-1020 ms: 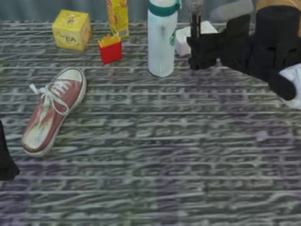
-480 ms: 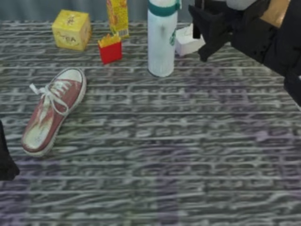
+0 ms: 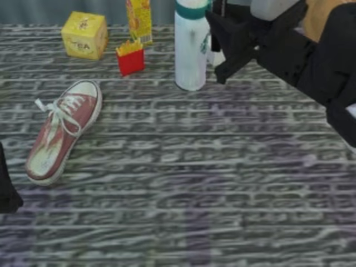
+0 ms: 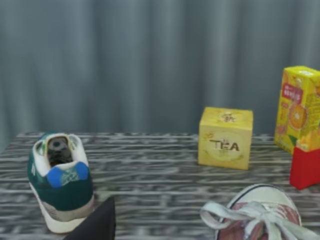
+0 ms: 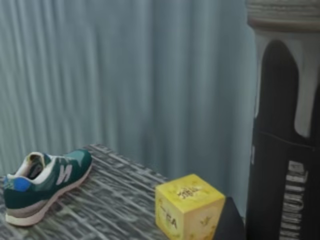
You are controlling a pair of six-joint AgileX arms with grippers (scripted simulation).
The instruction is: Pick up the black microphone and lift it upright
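Observation:
The black microphone point(image 5: 282, 165) stands upright close in the right wrist view, its silver-grey mesh head point(image 5: 282, 15) on top. From above, only a dark bit of the microphone point(image 3: 218, 6) shows at the far edge, beside the white bottle. My right gripper point(image 3: 225, 33) is shut on it, raised well above the table at the back right. One of its fingertips point(image 5: 230, 220) shows beside the handle. My left gripper point(image 3: 6, 189) is parked at the left edge, open, with one finger point(image 4: 100, 225) in sight and nothing held.
A red sneaker point(image 3: 64, 130) lies at the left. Along the back stand a yellow tea box point(image 3: 84, 34), a juice carton point(image 3: 139, 19), a red fries box point(image 3: 130, 57) and a tall white bottle point(image 3: 191, 44). A green sneaker point(image 4: 60, 185) stands farther left.
My right gripper has risen and shifted left toward the white bottle with the microphone in it. The mesh head has left the top view. The left arm has not moved.

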